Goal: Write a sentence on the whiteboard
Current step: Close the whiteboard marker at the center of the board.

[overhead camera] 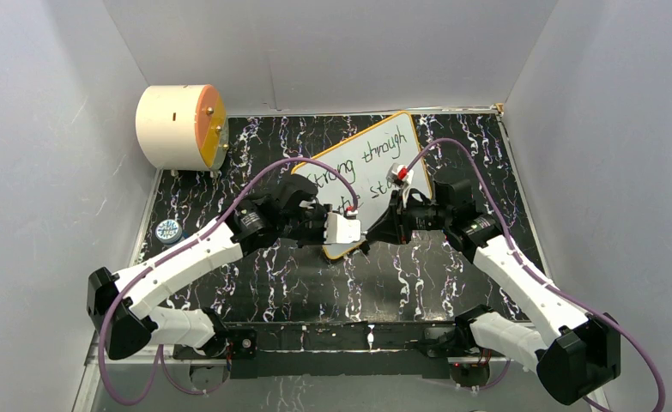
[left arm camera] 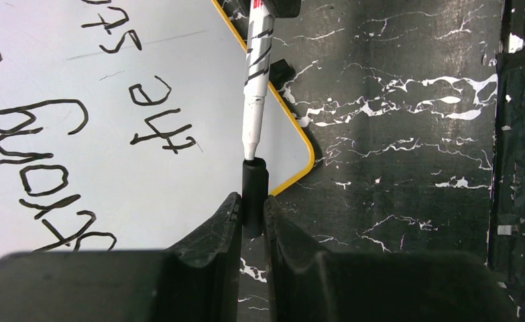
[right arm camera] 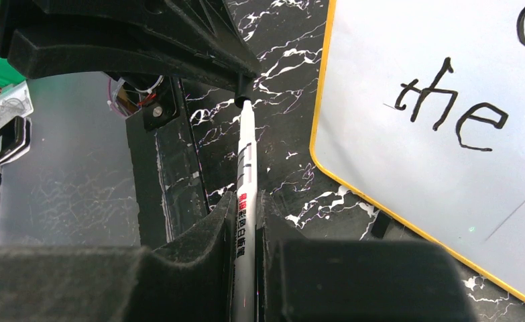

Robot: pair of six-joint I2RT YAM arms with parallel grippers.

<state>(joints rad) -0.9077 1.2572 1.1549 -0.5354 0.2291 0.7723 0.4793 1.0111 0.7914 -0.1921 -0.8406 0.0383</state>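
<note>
The whiteboard (overhead camera: 375,154) lies tilted on the black marbled table, with black handwriting on it such as "the" (right arm camera: 450,107). My two grippers meet tip to tip over its near corner. The left gripper (left arm camera: 251,201) is shut on a black marker cap (left arm camera: 254,181). A white marker (right arm camera: 245,161) is clamped in my shut right gripper (right arm camera: 245,201), and its nib end sits in the cap's mouth. The same marker (left arm camera: 256,80) reaches down into the left wrist view beside the board's yellow frame (left arm camera: 293,114). In the top view the left gripper (overhead camera: 360,230) faces the right gripper (overhead camera: 384,227).
A cream cylinder with an orange face (overhead camera: 182,126) stands at the back left. A small blue round object (overhead camera: 168,230) lies by the left table edge. White walls close in the sides and back. A black foot (left arm camera: 283,69) sticks out from the board's edge.
</note>
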